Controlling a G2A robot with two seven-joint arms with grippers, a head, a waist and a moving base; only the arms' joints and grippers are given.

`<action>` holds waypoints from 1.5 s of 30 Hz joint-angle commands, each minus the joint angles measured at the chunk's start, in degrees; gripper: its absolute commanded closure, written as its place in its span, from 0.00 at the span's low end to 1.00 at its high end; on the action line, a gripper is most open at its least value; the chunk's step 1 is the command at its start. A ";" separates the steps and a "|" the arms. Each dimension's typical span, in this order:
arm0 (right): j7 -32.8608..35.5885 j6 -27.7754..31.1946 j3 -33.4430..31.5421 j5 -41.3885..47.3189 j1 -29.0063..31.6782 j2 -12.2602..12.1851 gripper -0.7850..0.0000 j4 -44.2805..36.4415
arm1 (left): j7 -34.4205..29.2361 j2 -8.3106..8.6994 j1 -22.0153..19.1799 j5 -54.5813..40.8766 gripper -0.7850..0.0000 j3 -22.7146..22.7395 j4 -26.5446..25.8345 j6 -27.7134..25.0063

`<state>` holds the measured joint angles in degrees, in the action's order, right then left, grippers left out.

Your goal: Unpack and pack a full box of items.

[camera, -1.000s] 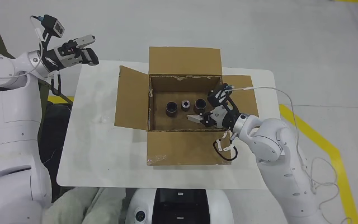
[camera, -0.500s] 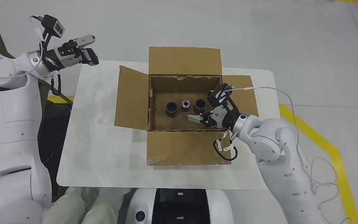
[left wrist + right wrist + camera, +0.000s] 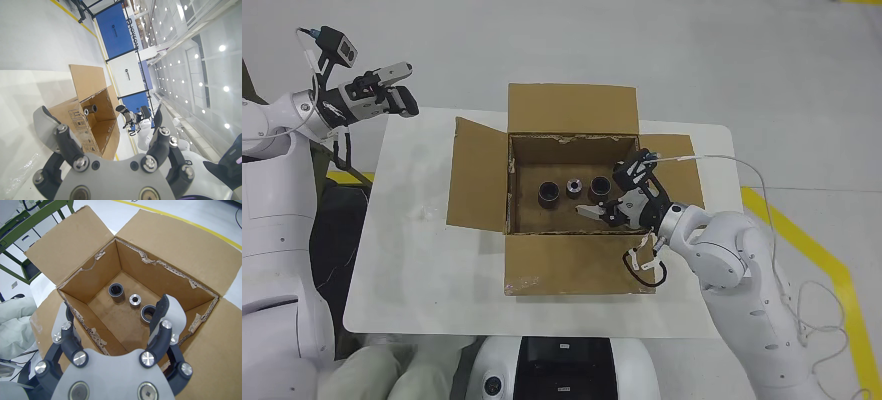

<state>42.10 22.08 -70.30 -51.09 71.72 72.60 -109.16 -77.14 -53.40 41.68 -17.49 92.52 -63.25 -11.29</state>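
Right gripper [image 3: 114, 306] is hovering wide open over box [image 3: 572, 101], cylinders [image 3: 135, 300] standing on box floor. Probably needs descending straight, straddling the nearest, clearing box wall. Left gripper [image 3: 402, 86] is sitting wide open, well apart from box.

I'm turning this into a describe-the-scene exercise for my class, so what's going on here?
An open cardboard box sits on a white table, three metal cylinders standing in a row on its floor. The right end effector hangs open and empty over the box. The left end effector, also open and empty, is off by the table's far corner.
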 commanded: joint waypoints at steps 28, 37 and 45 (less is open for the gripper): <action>-4.84 -2.38 -24.32 38.37 11.00 -3.37 0.00 7.14 | 0.00 0.00 0.00 0.00 0.00 0.00 0.00 0.00; -6.17 -6.00 -26.06 39.21 10.62 -3.87 0.00 11.81 | 0.00 0.00 0.00 0.00 0.00 0.00 0.00 0.00; -4.57 -6.38 -23.36 39.69 8.86 -4.05 0.00 16.32 | 0.00 0.00 0.00 0.00 0.00 0.00 0.00 0.00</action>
<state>37.21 15.55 -94.08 -11.78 80.73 68.56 -93.20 -77.14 -53.40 41.68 -17.49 92.52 -63.25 -11.29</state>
